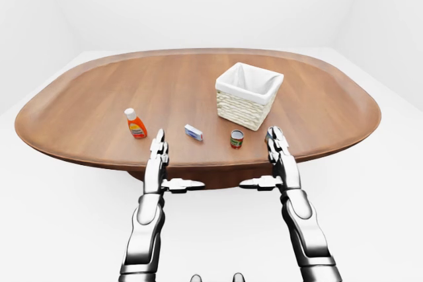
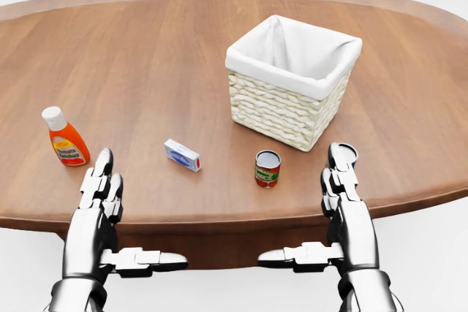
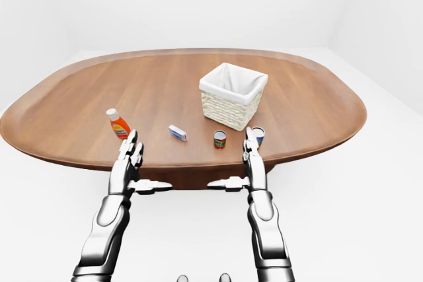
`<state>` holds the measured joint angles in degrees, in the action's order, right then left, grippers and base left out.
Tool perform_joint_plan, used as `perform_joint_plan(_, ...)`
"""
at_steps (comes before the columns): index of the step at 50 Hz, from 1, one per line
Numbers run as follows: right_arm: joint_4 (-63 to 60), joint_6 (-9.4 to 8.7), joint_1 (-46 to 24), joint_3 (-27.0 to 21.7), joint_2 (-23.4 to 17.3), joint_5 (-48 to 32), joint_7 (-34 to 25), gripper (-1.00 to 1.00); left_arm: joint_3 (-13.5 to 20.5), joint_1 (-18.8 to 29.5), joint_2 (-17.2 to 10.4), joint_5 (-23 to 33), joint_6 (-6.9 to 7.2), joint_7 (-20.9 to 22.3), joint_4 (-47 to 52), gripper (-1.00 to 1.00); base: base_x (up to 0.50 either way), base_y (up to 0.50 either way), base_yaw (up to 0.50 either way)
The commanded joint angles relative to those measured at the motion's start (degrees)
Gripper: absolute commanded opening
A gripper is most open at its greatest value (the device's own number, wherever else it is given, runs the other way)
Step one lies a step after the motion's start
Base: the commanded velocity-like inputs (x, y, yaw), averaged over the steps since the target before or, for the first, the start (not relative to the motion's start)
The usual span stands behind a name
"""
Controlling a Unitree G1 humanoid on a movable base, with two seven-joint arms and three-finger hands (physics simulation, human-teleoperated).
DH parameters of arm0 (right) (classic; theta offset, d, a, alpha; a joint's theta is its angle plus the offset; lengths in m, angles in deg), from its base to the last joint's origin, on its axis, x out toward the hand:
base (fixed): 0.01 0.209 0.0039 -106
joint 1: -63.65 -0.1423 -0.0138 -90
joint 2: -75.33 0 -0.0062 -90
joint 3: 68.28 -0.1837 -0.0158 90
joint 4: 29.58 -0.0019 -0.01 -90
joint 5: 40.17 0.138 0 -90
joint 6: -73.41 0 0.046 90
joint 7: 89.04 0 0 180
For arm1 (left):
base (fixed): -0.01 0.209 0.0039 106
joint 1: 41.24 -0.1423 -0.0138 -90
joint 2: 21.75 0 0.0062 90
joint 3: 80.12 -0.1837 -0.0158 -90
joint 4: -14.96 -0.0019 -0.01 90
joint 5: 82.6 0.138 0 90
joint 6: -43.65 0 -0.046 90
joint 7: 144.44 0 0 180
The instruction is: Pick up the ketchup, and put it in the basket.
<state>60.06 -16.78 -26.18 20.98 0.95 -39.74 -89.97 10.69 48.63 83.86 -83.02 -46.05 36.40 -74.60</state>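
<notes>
The ketchup (image 2: 66, 140) is an orange bottle with a white cap, standing upright at the left of the wooden table (image 2: 146, 56) in the head view. The basket (image 2: 278, 111) is woven wicker with a white cloth liner and stands right of the middle, nothing showing inside. My left hand (image 2: 102, 210) hovers at the table's lower edge, just right of and below the ketchup, fingers stretched out, thumb pointing inward, holding nothing. My right hand (image 2: 349, 213) mirrors it below the basket's right corner, also open and empty.
A small white and blue box (image 2: 182, 155) lies between the ketchup and a red-labelled can (image 2: 268, 168). A second, blue can (image 3: 258, 135) stands just behind my right fingertips. The oval table's rim (image 1: 198, 166) runs under both hands; white floor surrounds it.
</notes>
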Motion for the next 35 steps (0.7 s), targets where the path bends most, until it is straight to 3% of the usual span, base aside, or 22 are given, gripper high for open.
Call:
perform_joint_plan(1,-0.8,-0.42,0.4,-1.1,-0.6,0.6,-1.5,1.0,1.2,-0.3,-0.6,-0.6,0.68,1.2,1.0,1.0,0.0,0.0,0.0)
perform_joint_plan(10,-2.2,-0.95,0.7,-0.8,-0.5,-0.2,-0.9,1.0,1.3,-0.8,-0.6,-0.7,1.43,1.3,2.4,1.0,0.0,0.0,0.0)
perform_joint_plan(11,-3.3,-1.52,1.0,-0.8,-0.4,-0.3,-0.7,1.0,1.1,-1.5,-0.4,-0.7,0.58,1.4,2.5,1.0,0.0,0.0,0.0)
perform_joint_plan(12,-4.5,-2.19,1.4,-0.7,-0.4,-0.5,-0.5,1.0,1.0,-2.1,-0.4,-0.8,0.99,1.5,3.6,1.0,0.0,0.0,0.0)
perform_joint_plan(13,-8.4,-3.76,2.9,-0.1,-0.3,-1.7,0.1,1.0,0.9,-3.8,-0.4,-1.0,2.29,1.8,7.4,1.0,0.0,0.0,0.0)
perform_joint_plan(14,-8.7,-3.87,3.0,-0.1,-0.3,-1.8,0.1,1.0,0.9,-3.9,-0.4,-1.0,2.38,1.8,7.6,1.0,0.0,0.0,0.0)
perform_joint_plan(15,-12.2,-4.81,4.2,0.4,-0.1,-2.5,0.4,1.0,1.1,-5.6,-0.4,-1.4,3.68,2.0,11.7,1.0,0.0,0.0,0.0)
perform_joint_plan(17,-15.8,-4.81,5.4,0.8,0.1,-2.9,0.5,1.0,1.3,-7.9,-0.4,-1.4,4.7,2.2,16.7,1.0,0.0,0.0,0.0)
perform_joint_plan(22,-19.6,-4.81,6.8,1.2,0.2,-3.9,0.8,1.0,2.7,-10.8,-0.1,-2.9,4.7,3.8,24.0,1.0,0.0,0.0,0.0)
perform_joint_plan(35,-24.8,-4.81,8.7,2.7,0.3,-5.5,1.1,1.0,4.6,-11.4,0.3,-3.4,4.7,5.0,27.0,1.0,0.0,0.0,0.0)
